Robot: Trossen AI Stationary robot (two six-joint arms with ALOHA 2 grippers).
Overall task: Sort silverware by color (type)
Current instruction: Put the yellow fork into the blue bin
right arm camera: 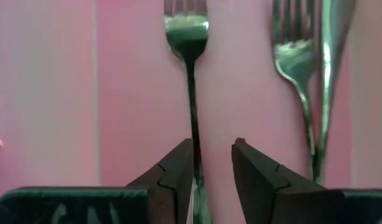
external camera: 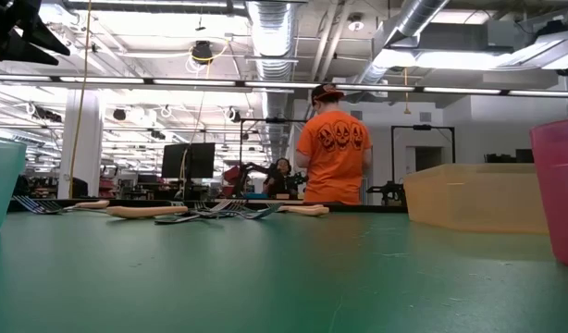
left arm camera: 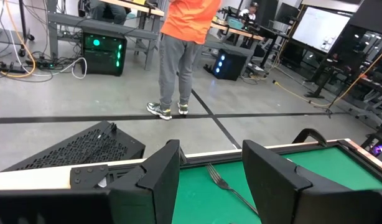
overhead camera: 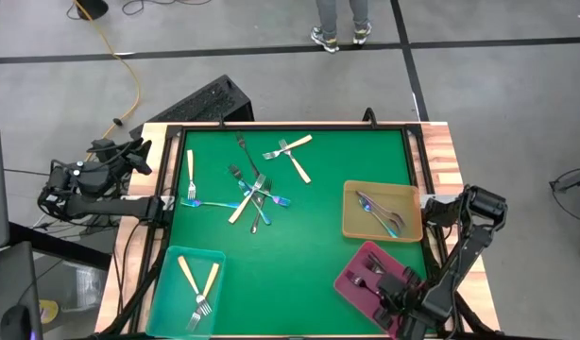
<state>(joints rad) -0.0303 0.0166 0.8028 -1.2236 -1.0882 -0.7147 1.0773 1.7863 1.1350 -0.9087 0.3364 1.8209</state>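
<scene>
Loose silverware (overhead camera: 255,187) lies on the green mat: cream-handled, dark and iridescent forks, also seen in the low view as a flat row of forks (external camera: 201,211). Two cream forks (overhead camera: 197,283) lie in the teal tray (overhead camera: 167,302). Iridescent forks (overhead camera: 380,212) lie in the tan tray (overhead camera: 351,222). Dark forks (right arm camera: 190,74) lie flat on the floor of the pink tray (overhead camera: 351,281). My right gripper (right arm camera: 213,163) hangs open just above one of them, its handle running under one fingertip. My left gripper (left arm camera: 209,180) stands open over the table's left edge, near the mat's far left corner.
A person in an orange shirt (external camera: 332,148) stands beyond the far edge. A black perforated box (overhead camera: 200,102) sits at the far left corner. The mat's middle and near strip (overhead camera: 281,274) holds no forks. The trays' walls rise above the mat, as the tan tray (external camera: 474,196) shows.
</scene>
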